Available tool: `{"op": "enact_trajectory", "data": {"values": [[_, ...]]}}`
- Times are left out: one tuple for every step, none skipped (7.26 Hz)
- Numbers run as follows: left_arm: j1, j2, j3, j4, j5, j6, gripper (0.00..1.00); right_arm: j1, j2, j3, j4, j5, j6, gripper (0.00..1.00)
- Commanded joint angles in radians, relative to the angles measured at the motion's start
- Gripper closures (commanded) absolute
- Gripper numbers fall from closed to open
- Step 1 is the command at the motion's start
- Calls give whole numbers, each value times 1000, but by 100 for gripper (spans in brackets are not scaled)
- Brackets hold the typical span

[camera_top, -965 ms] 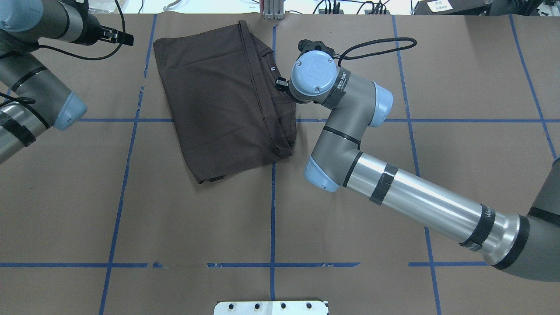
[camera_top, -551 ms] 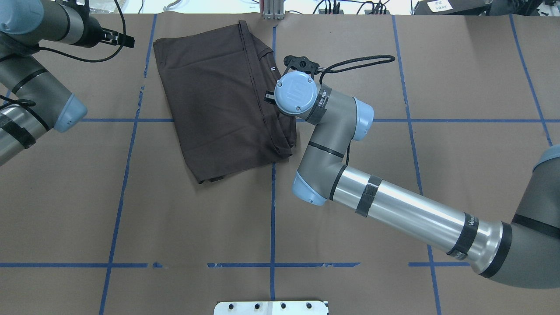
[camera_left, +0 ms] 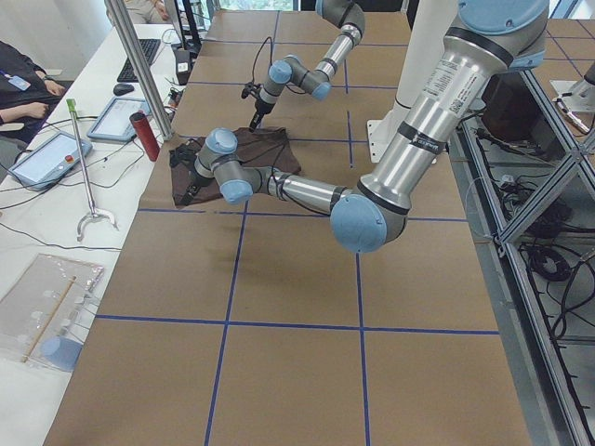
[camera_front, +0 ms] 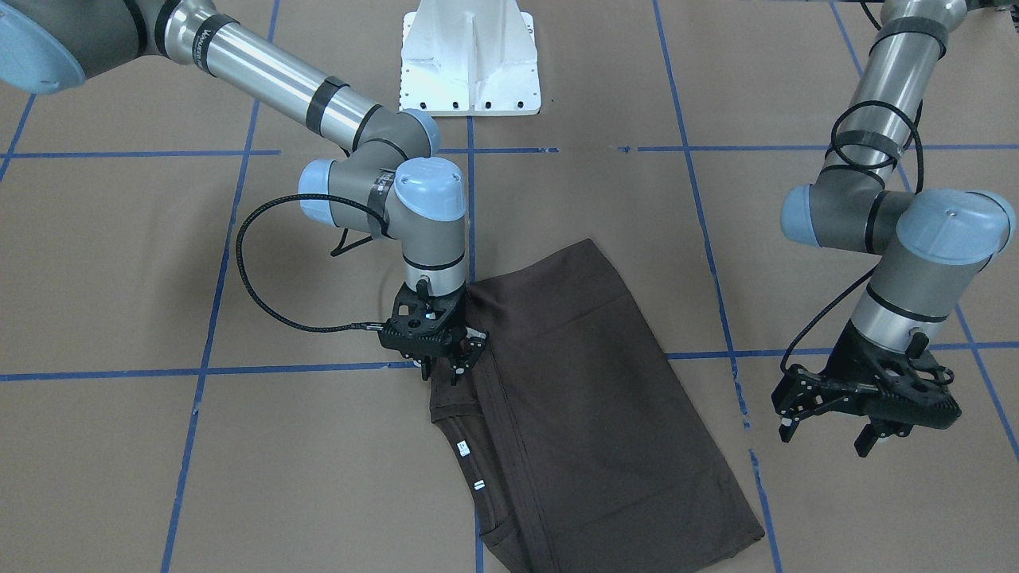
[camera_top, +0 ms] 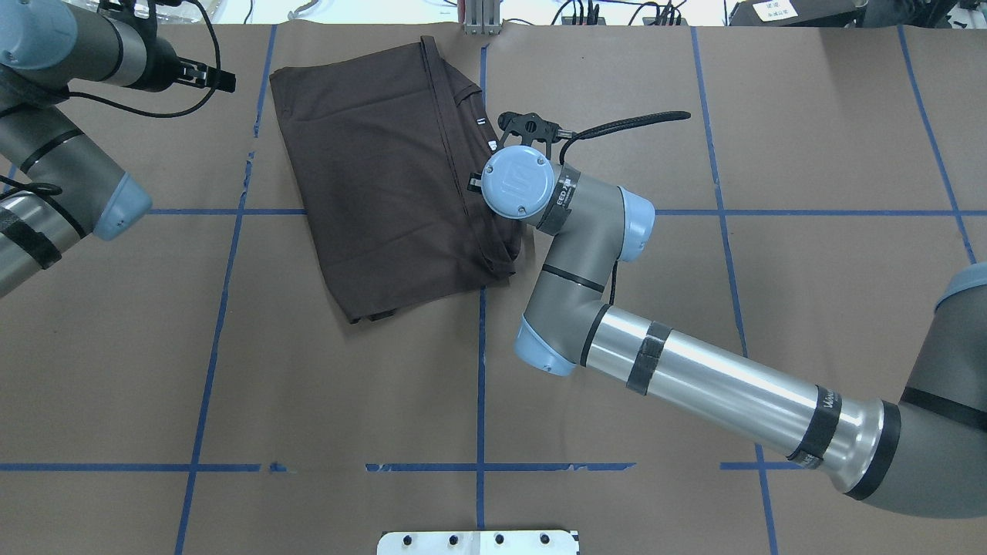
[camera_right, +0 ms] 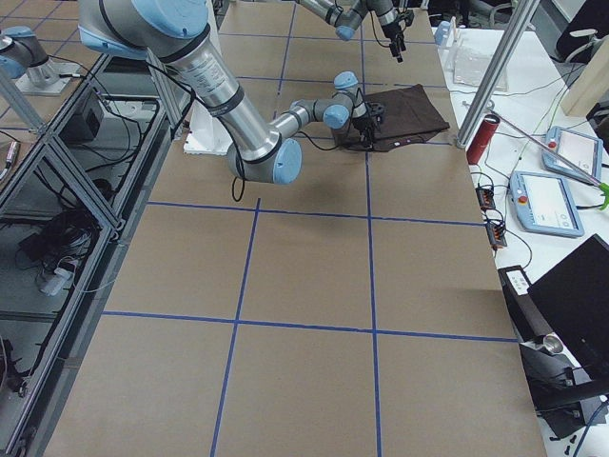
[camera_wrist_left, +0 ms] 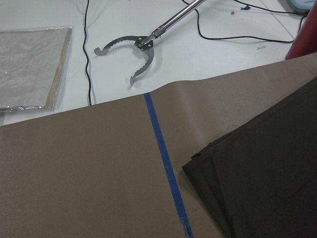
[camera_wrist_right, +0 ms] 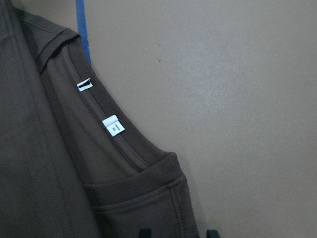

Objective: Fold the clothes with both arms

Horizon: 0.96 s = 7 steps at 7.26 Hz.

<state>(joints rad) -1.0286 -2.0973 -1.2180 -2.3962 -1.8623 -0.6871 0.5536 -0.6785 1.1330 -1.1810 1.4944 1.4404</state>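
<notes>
Right tool (camera_front: 443, 372), jaws apart, angled down at the collar-side edge of the T-shirt (camera_top: 385, 177). In the right wrist view one fingertip (camera_wrist_right: 143, 232) sat over cloth and the other over bare paper, so I read it as straddling that edge rather than clamped on it. Left tool (camera_front: 828, 434), jaws also apart and empty, hung off the shirt's opposite side, clear of the cloth.

The shirt lay flat on the tabletop (camera_top: 694, 347), already folded into a skewed oblong. It sat on the far half, mostly left of the centre tape line in the overhead view. Its ribbed collar and white neck tags (camera_wrist_right: 113, 125) were turned towards the right arm.

I judged the cloth light and limp, lying several layers deep. It would probably sag when lifted, drag on the paper and let its layers slip apart. The firmest holds looked to be the stitched edges and corners. I would pinch all layers at once, one tool at each corner of the same short end.

A black cable (camera_front: 255, 263) looped beside the right wrist, and the white pedestal base (camera_front: 470, 60) stood at the robot's edge. Beyond the paper, close to the shirt's far edge, were a red cylinder (camera_left: 144, 135), metal reaching tongs (camera_wrist_left: 133, 49) and tablets (camera_right: 547, 205). A far-reaching sweep risked striking these.
</notes>
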Motion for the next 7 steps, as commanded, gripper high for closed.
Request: {"op": "enact_trajectory", "data": {"values": [[1,0,0,0,0,0,0,-12,-1,-6,0,-25,-2,52],[1,0,2,-1,0,0,0,-12,0,-6,0,-25,3,62],[1,6,0,-1,0,0,0,-12,0,-6,-3,-25,0,100],[2,8,0,-1,0,-2,0,-12,4,-6,-38,-28,-3,100],[2,8,0,-1,0,-2,0,-12,7,-4,-51,-26,-5,100],[2,8,0,-1,0,-2,0,-11,8,20,-96,-16,-6,100],[4,8,-3,-1,0,-2,0,-11,-15,116,-192,-14,-8,100]]}}
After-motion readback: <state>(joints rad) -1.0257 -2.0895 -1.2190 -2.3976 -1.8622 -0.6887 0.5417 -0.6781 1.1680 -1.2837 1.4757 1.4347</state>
